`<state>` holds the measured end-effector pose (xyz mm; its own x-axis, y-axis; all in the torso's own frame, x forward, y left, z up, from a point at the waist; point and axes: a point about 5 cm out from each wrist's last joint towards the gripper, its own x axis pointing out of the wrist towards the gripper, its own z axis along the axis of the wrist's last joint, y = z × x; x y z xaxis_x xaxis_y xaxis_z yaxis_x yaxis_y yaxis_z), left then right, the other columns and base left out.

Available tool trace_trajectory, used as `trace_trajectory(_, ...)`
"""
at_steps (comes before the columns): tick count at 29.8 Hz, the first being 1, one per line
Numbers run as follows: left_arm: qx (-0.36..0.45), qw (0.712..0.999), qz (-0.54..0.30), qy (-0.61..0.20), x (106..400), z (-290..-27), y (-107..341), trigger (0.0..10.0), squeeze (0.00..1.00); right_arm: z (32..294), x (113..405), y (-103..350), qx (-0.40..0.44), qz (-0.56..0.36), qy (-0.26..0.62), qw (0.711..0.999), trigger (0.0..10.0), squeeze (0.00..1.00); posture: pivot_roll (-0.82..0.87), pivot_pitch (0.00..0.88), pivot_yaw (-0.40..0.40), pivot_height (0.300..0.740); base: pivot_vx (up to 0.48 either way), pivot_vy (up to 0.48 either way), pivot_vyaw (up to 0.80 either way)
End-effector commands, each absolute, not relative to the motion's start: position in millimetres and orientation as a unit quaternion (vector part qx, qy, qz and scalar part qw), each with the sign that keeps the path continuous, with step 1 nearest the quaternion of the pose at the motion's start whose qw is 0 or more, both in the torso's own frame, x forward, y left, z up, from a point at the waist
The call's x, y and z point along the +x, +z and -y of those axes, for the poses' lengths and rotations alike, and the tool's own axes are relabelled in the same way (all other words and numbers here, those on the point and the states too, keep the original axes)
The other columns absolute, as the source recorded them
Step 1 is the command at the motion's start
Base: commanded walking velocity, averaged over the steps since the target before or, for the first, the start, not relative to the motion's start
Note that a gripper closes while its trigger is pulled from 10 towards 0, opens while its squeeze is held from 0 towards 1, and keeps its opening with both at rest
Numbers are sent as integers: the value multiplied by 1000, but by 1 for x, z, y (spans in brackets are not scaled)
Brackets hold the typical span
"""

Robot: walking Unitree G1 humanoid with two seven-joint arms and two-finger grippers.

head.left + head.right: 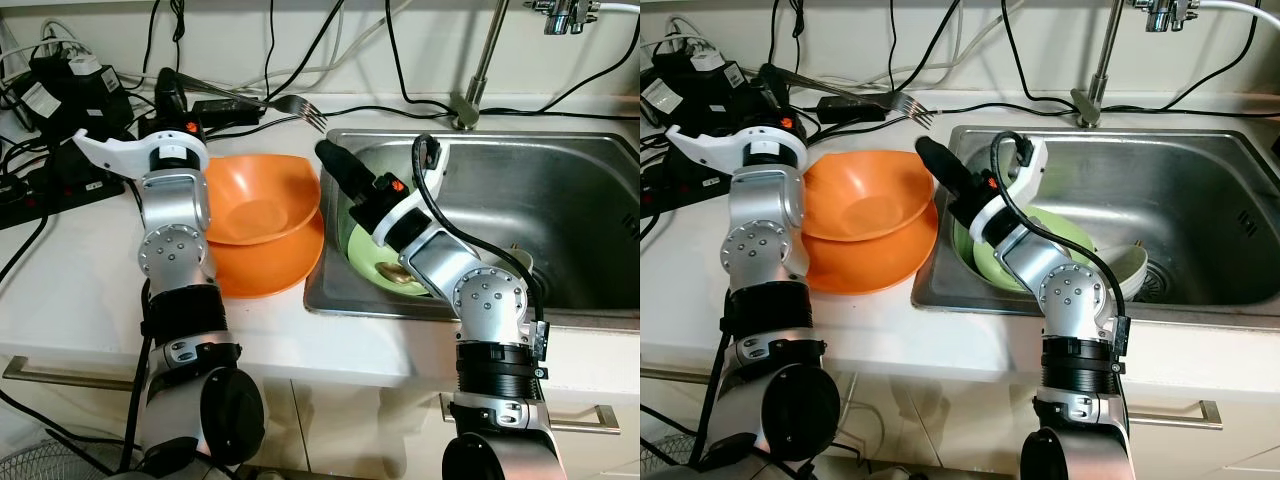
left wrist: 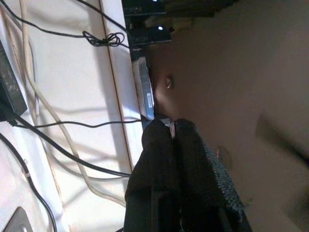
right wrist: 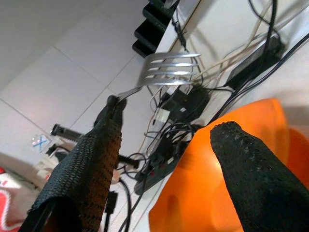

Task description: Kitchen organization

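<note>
fork [image 1: 296, 106]: metal, held up by left gripper above back of white counter [image 1: 70, 280], tines toward sink; in R wrist view its handle end meets the tip of one black finger [image 3: 91, 159], contact can't be confirmed
orange bowls [image 1: 262, 215]: two, stacked, upper one tilted in lower; on counter just beside sink's left rim, btw the two arms
right gripper [image 1: 335, 160]: over left rim of sink, pointing toward fork & bowls; fingers spread wide apart in wrist view, nothing btw them
left gripper [image 2: 166, 145]: raised at back of counter by the cables; fingers pressed together, fork's handle held in them
sink [image 1: 560, 170]: steel, set in counter; R arm reaches across its left part
green plate [image 1: 1065, 230]: in sink, under R forearm
white bowl [image 1: 1130, 265]: in sink just beside green plate, near drain
spoon [image 1: 395, 273]: brownish, lying on the green plate below R arm
faucet [image 1: 480, 70]: behind sink, upright stem at back rim
cables & power strips [image 1: 60, 120]: black, clustered at back left of counter; more cords run along wall [image 1: 300, 40]
drawer handles [image 1: 60, 375]: metal, on cabinet front below counter
</note>
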<state>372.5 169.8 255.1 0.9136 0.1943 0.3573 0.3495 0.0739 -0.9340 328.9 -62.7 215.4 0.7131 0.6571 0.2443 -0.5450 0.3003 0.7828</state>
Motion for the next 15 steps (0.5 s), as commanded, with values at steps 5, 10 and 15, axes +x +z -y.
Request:
trace_trajectory(5, -680, 708, 179, -67, 373, -151, 251, 0, 0, 34, 321, 225, 496, -58, 409, 764, 10000, 0, -56, 0, 93, 740, 0, 0, 0)
trace_trajectory(10, -686, 706, 157, -83, 373, -135, 248, 0, 0, 31, 324, 229, 508, -54, 408, 757, 10000, 0, -52, 0, 94, 740, 0, 0, 0)
trace_trajectory(15, -687, 705, 131, -119, 371, -117, 248, 0, 0, 30, 331, 234, 513, -44, 404, 757, 10000, 0, -51, 0, 92, 740, 0, 0, 0)
